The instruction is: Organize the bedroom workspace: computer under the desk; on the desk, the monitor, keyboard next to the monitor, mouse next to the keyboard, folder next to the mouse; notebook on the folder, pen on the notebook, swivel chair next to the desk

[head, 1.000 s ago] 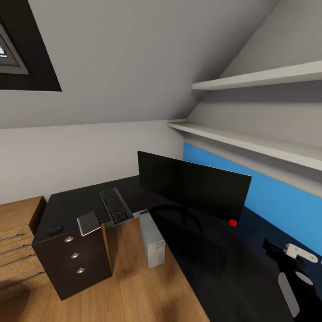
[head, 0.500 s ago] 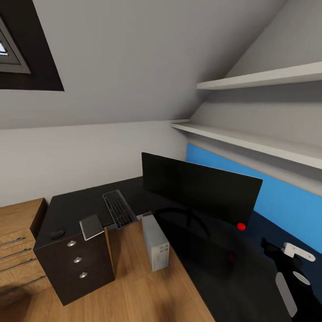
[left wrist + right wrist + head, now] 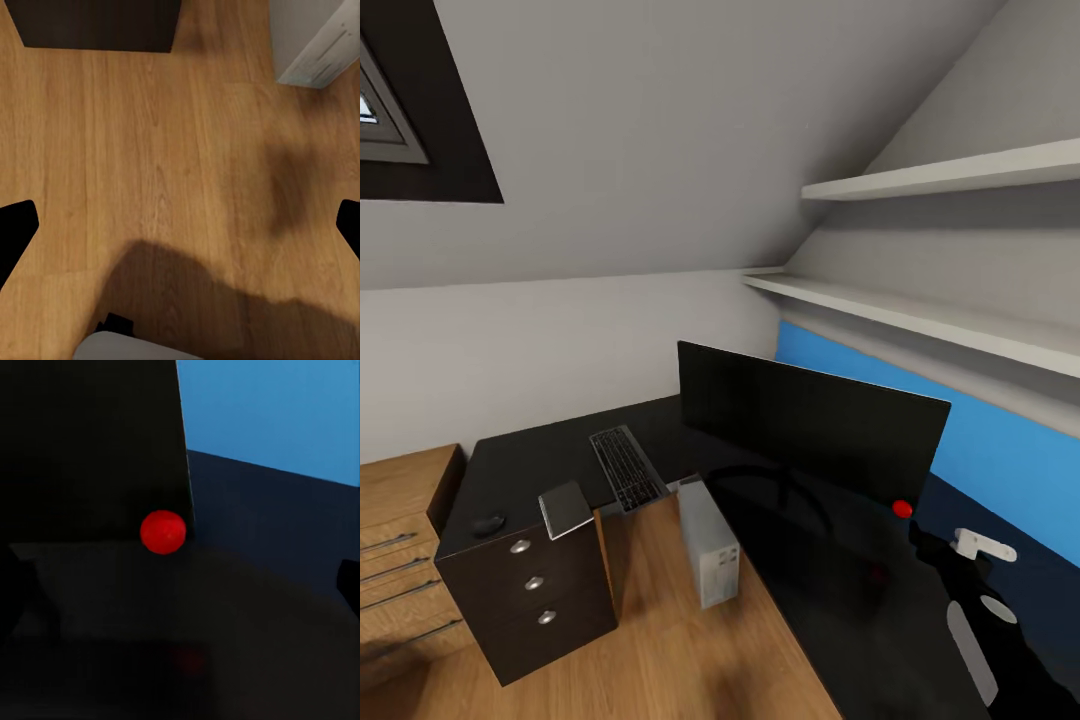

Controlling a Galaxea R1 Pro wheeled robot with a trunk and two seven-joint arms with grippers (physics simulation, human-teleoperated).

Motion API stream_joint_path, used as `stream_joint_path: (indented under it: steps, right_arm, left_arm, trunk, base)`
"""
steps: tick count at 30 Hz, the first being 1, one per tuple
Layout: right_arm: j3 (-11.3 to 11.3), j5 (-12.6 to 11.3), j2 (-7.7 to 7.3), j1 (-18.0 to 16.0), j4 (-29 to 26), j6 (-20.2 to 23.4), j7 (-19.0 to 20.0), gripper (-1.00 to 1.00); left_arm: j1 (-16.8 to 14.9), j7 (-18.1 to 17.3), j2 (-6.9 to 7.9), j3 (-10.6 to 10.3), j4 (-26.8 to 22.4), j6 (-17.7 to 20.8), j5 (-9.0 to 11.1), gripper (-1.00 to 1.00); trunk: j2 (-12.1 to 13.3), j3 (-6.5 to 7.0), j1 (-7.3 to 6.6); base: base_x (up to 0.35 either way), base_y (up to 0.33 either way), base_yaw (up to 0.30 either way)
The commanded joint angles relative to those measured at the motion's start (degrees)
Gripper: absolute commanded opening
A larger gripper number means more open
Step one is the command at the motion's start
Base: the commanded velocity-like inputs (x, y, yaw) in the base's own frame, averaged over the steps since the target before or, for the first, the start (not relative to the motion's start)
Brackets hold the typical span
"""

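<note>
With the right gripper (image 3: 940,545), fingers seemingly spread though dim, raised since a second ago toward the red ball at frame centre by the monitor on the desk (image 3: 540,455), it risks nudging the screen; the left gripper (image 3: 180,225) hangs open over the floor (image 3: 150,150).

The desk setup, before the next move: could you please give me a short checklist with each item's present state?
1. Monitor upright on the desk: ok.
2. Keyboard on the desk beside the monitor: ok.
3. Computer on the floor at the desk's edge: ok.
4. Notebook stacked on a folder: not ok; it lies straight on the desk.
5. Mouse next to the keyboard: not ok; the notebook sits between them.
6. Right gripper jaws open: cannot tell.
</note>
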Motion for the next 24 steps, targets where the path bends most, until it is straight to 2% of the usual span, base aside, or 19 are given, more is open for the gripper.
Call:
stream_joint_path:
  steps: [1,12,24]
  right_arm:
    - [0.35,-0.44,0.04,0.00,-0.27,0.25,-0.09,1.00]
    - [1.32,-0.40,1.05,0.04,-1.04,0.25,0.30,1.00]
    - [1.38,-0.40,1.21,0.06,-1.26,0.25,0.36,1.00]
  left_arm:
    - [-0.02,-0.38,0.01,-0.33,0.08,-0.11,0.61,1.00]
    - [-0.02,-0.38,0.01,-0.34,0.05,-0.11,0.61,1.00]
    - [-0.02,-0.38,0.01,-0.40,0.08,-0.06,0.61,1.00]
  trunk:
    - [-0.04,-0.03,0.02]
    - [-0.04,-0.03,0.02]
    - [-0.04,-0.21,0.02]
  base:
    - [0.002,0.002,0.000]
    - [0.001,0.000,0.025]
    - [0.000,0.000,0.179]
